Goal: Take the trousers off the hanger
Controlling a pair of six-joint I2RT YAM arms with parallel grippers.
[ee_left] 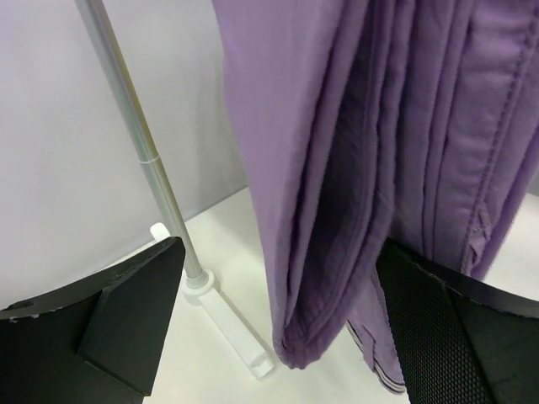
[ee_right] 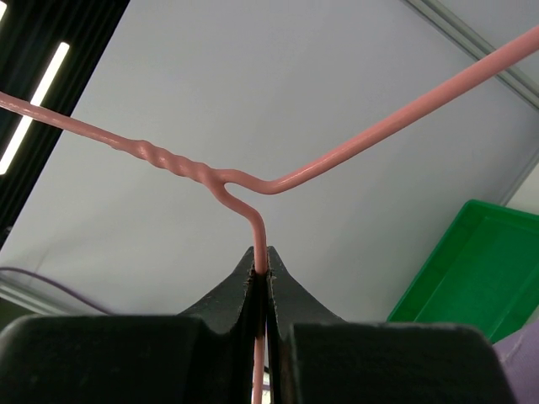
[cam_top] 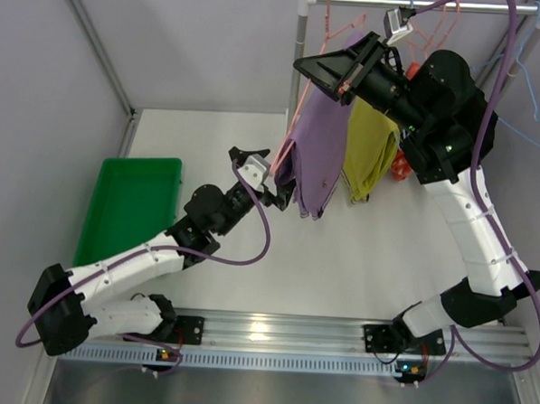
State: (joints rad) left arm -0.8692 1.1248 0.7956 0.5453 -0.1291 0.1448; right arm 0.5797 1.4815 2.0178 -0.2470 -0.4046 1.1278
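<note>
The soft lilac-purple cloth trousers (cam_top: 316, 150) hang folded over the thin pale pink wire hanger (ee_right: 379, 127), up above the white surface (cam_top: 357, 261). The right jaws are pinched tight on the hanger's wire. The left jaws are wide apart, one on each side of the trousers' bottom end.

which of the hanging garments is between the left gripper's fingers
The lilac-purple trousers: in the left wrist view their folded end hangs between the fingers of the open left gripper. The mustard-yellow garment hangs beside them, farther right.
</note>
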